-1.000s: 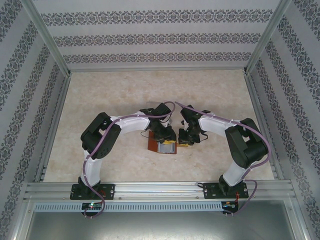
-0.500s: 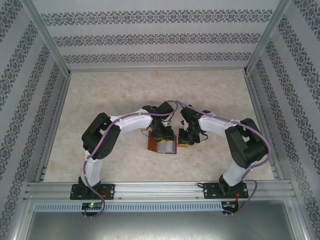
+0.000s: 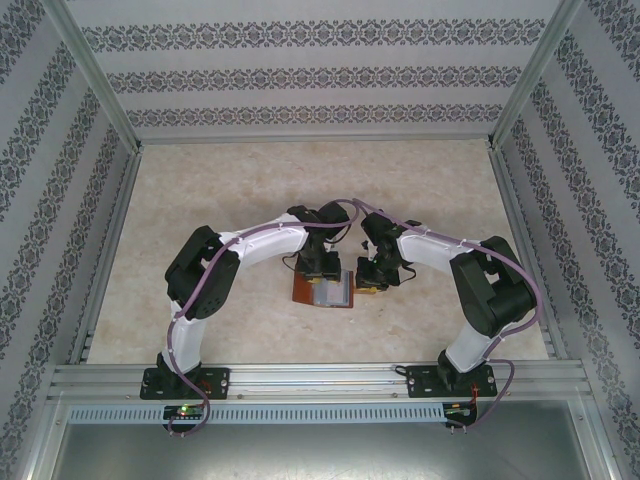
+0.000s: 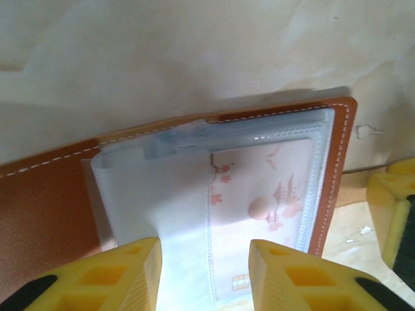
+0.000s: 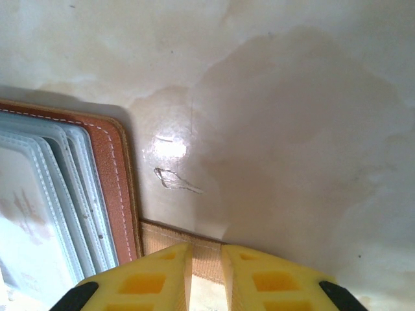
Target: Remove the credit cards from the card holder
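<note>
Item: card holder (image 3: 322,290), brown leather w/ pale stitching. Lies opened flat, inside up, on desk (image 3: 220,190) near ctr, just ahead of both arms & btwn them.

Hold/placement, w/ probable reasons:
- right tool (image 5: 206,275): fingers pressed nearly together on tan snap tab (image 5: 194,249), which sticks out past holder's right edge. Judged: pins holder so it won't slide or fold shut while other arm works. Can't tell how firm the pinch is.
- left tool (image 4: 204,278): fingers spread, astride middle to far part of clear sleeves (image 4: 266,126), nothing clamped as far as visible. Judged: lined up to close on a card edge; the spread leaves room for the stack.
- Holder laid open, not upright: slots face up, reachable from above.

Appearance of contents:
- credit cards (image 4: 266,188): none pulled yet. One pale card in right-hand sleeve, printed w/ faint pink blossom branch, pagoda & round motif, seen thru plastic. Plain white piece to its left overlaps it & runs btwn left tool's fingers; can't tell if card or sleeve flap.
- Sleeves: several layers, stitched edges, stepped at right edge, glossy, prob. slippery.
- Leather: stiff-looking, rounded corners.

Status: extraction not begun; early in task.
</note>
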Tool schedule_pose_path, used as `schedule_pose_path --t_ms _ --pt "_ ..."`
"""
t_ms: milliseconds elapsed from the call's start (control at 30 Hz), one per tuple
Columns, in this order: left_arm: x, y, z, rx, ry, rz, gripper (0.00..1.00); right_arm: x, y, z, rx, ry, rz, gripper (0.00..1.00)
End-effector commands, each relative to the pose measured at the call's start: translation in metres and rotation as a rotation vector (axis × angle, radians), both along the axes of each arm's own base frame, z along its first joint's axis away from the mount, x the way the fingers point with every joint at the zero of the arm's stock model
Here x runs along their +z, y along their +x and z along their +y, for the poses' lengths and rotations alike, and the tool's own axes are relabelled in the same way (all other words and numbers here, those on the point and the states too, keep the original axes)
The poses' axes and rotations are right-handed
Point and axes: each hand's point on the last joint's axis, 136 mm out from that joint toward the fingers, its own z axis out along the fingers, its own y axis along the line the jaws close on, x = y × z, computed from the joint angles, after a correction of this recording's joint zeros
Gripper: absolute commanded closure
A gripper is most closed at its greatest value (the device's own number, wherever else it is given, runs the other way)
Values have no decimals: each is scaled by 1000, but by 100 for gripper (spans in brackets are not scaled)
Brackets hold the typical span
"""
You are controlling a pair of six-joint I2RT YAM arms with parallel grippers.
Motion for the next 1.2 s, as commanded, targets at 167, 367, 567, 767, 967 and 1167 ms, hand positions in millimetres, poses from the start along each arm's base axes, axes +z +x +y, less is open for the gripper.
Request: schedule_pose_path --t_ms 167,367,567,767,967,1167 --pt "3 -6 16 -38 106 -4 56 -13 -6 -8 2 -41 31 78" --pt "10 -5 19 -41 116 -19 57 -12 -6 -7 2 -39 30 78" --pt "18 -4 18 -39 95 -39 69 -11 -6 -7 4 -42 30 78" --pt "19 -5 11 -28 44 -45 89 -11 -7 -9 4 -46 31 78" --pt "18 -6 5 -19 3 -42 94 -12 -8 -9 4 -48 34 78" --pt "13 -7 19 -17 61 -46 93 -13 -10 -10 5 -51 36 79"
